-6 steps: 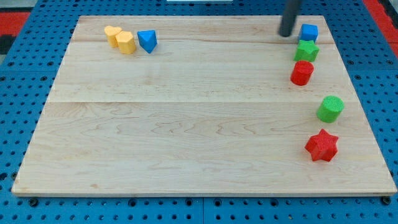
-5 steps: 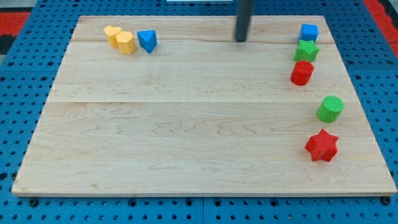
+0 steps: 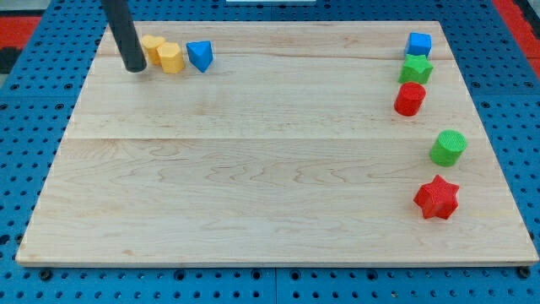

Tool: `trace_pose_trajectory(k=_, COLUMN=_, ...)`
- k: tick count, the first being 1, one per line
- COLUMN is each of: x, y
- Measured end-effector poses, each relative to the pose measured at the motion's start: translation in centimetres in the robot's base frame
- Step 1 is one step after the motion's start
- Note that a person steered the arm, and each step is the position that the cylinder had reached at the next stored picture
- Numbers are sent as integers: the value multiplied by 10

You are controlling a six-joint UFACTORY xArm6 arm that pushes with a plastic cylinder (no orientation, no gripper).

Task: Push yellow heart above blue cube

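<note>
The yellow heart (image 3: 152, 46) lies near the board's top left, touching a second yellow block (image 3: 171, 57) on its right. The blue cube (image 3: 418, 44) sits at the top right corner. My tip (image 3: 134, 67) rests on the board just left of and slightly below the yellow heart, very close to it; contact cannot be told.
A blue triangular block (image 3: 199, 55) lies right of the yellow pair. Below the blue cube come a green star (image 3: 415, 68) and a red cylinder (image 3: 410, 99). A green cylinder (image 3: 448, 148) and a red star (image 3: 437, 198) lie lower right. The board's top edge (image 3: 270, 23) is close.
My tip has swept from beside the blue cube at the top right, across the top of the board, to the left of the yellow heart. No block has moved.
</note>
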State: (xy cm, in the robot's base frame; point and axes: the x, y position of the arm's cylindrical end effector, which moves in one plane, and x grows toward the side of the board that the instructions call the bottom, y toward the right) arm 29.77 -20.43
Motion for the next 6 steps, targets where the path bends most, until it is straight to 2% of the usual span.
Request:
trace_pose_trajectory(k=1, x=-19, y=-6)
trace_pose_trajectory(k=3, x=-47, y=39)
trace_pose_trajectory(k=5, x=-82, y=37)
trace_pose_trajectory(k=6, x=-92, y=16)
